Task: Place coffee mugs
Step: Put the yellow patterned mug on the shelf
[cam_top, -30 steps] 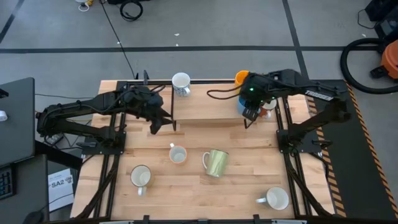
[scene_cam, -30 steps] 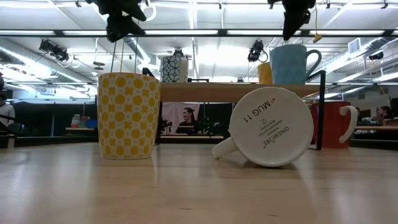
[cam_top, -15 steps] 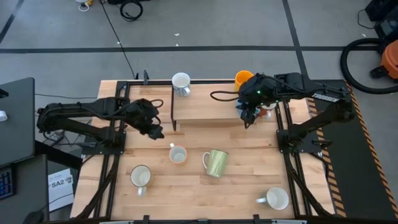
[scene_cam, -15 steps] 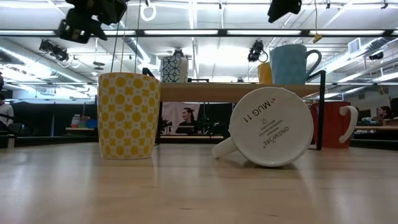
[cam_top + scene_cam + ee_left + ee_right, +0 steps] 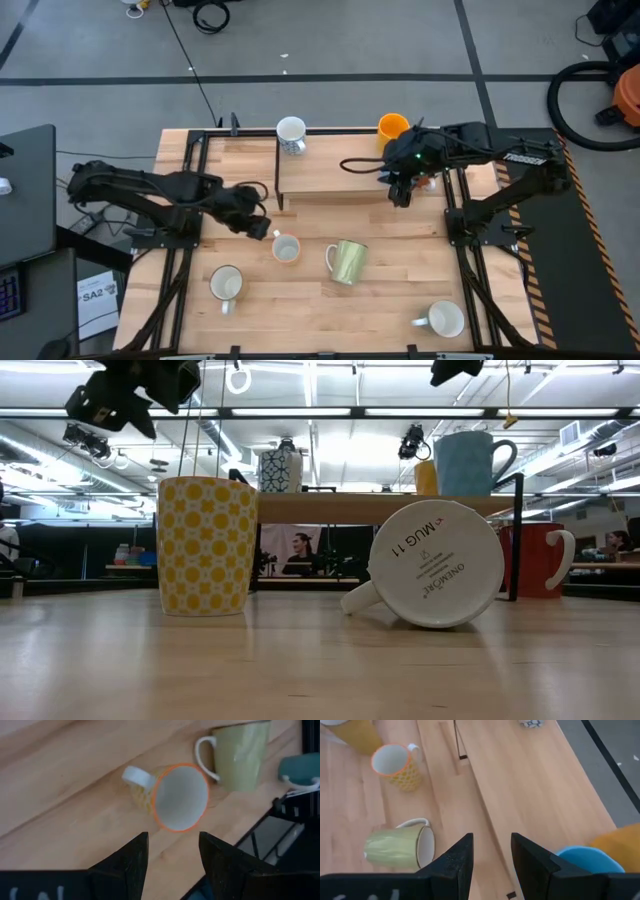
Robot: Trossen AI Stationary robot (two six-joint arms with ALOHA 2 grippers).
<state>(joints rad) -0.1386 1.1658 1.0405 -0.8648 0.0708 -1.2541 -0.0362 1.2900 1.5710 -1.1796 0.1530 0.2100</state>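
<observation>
Both arms are dark, nearly black, built from slim tube links with thicker blocks at the joints. The right arm [image 5: 500, 160] has a small white marking on its upper link, a green light near the wrist, and a thin black cable that loops out beside it. The left arm [image 5: 140, 190] is matt black too. Each end effector has two flat, black, angular fingers [image 5: 125, 865].

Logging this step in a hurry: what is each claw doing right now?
Left claw: open, empty, above the orange-rimmed mug.
Right claw: open, empty, over the shelf.
</observation>
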